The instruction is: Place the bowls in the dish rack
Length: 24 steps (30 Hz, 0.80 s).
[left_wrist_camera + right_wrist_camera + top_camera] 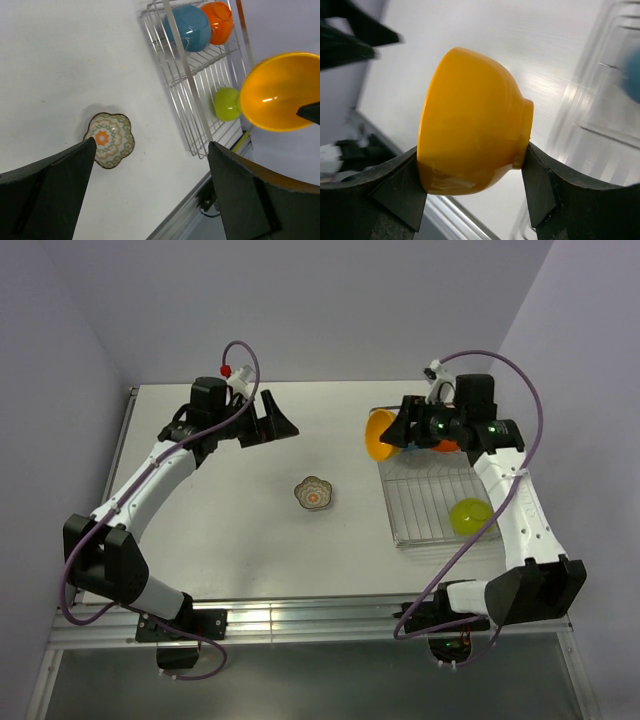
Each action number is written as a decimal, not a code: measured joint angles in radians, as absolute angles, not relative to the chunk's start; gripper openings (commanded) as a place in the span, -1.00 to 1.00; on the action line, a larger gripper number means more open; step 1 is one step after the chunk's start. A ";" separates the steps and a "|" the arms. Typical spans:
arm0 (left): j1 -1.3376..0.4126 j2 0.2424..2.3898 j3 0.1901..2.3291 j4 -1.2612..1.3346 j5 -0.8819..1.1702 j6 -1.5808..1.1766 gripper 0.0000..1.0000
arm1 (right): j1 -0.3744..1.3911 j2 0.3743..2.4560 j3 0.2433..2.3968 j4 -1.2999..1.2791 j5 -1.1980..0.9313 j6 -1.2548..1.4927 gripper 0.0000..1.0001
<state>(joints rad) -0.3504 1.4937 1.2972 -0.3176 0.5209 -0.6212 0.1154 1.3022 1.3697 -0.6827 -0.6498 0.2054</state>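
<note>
**Yellow-orange bowl (470, 110) pinched at the corner of the dish rack (430, 502)**

At far left, left gripper (152, 145) spread wide and holding nothing, hanging above the white table (220, 530), fingers aimed rightward across it. Near mid-table, well apart from both grippers: small scalloped floral dish (314, 493), upright on the surface, alone, outside the rack. Further right, right gripper (471, 152) pressed onto the yellow-orange bowl, one finger low on the wall near the rim, the other against the foot. Bowl turned on its side, mouth facing left, held off the table at the rack's far-left corner. Inside the rack, at the far end: blue bowl (192, 27) and orange bowl (218, 21) side by side and touching, the blue one tipped with its foot showing, the orange one partly hidden under the right arm in the top view. At the near end: lime-green bowl (468, 516), tipped on its side on the wires, well apart from the other two.
</note>
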 measured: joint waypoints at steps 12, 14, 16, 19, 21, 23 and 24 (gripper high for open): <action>-0.346 1.442 1.330 -0.350 0.442 -0.522 0.99 | -0.084 1.209 1.339 -0.946 -0.320 -0.167 -1.00; -0.345 1.437 1.330 -0.351 0.433 -0.511 0.99 | -0.088 1.217 1.319 -0.958 -0.261 -0.192 -1.00; -0.345 1.436 1.330 -0.355 0.420 -0.501 0.99 | -0.088 1.230 1.297 -0.965 -0.199 -0.209 -1.00; -0.344 1.436 1.330 -0.369 0.405 -0.486 0.99 | -0.088 1.245 1.266 -0.962 -0.128 -0.228 -1.00; -0.341 1.436 1.330 -0.373 0.400 -0.482 0.99 | -0.088 1.247 1.246 -0.963 -0.097 -0.233 -1.00; -0.339 1.436 1.330 -0.378 0.395 -0.479 0.99 | -0.084 1.250 1.231 -0.962 -0.067 -0.234 -1.00; -0.337 1.436 1.330 -0.381 0.394 -0.478 0.99 | -0.080 1.250 1.226 -0.960 -0.053 -0.234 -1.00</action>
